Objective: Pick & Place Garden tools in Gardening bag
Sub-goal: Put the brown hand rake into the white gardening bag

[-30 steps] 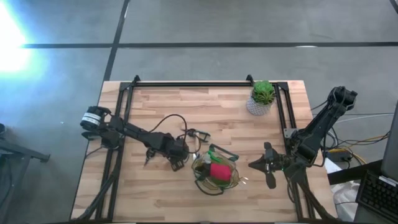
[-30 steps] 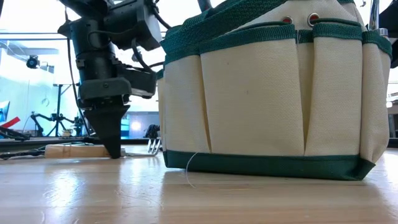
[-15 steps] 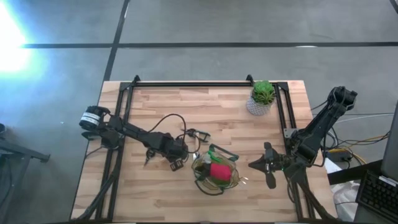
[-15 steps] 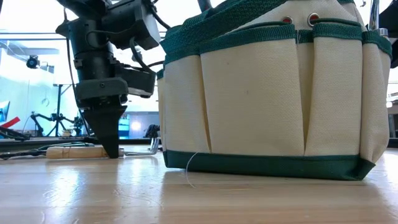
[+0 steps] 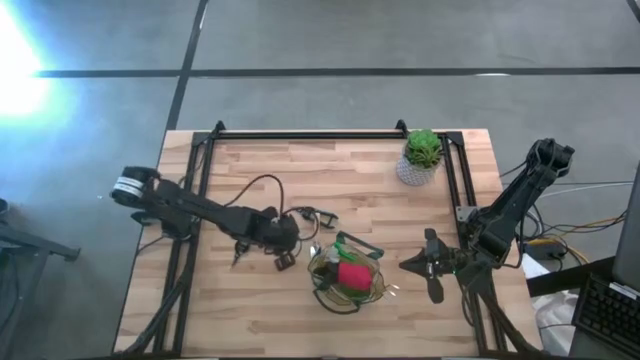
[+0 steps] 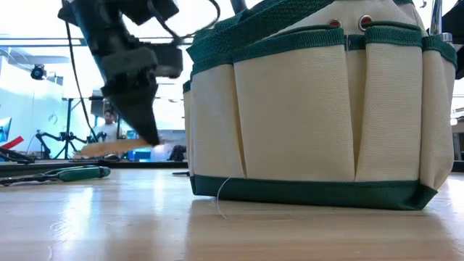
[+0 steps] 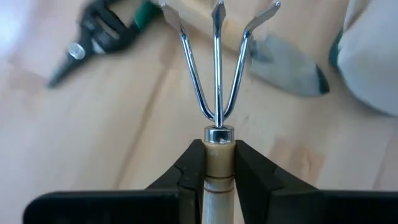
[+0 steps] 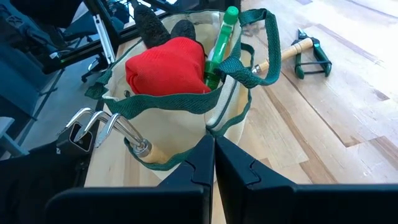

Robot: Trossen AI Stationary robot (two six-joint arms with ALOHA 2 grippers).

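Left gripper [image 7: 219, 163] clamps the pale wooden handle of a 3-pronged chrome cultivator rake [image 7: 216, 68], and we see it raised off the wooden table [image 5: 340, 170] just left of the cream fabric gardening bag with green trim [image 6: 319, 109]. We find dark-handled pruners [image 7: 99, 37] and a metal trowel [image 7: 286, 65] lying on the table beyond the prongs. Right gripper [image 8: 211, 163] sits closed and empty beside the bag's right side.

You have a light wooden table [image 5: 330, 170] edged by a black frame. On it sit the gardening bag [image 5: 345, 275], a potted plant [image 5: 421, 158] near the far right corner, and green-handled pruners [image 6: 69, 174].
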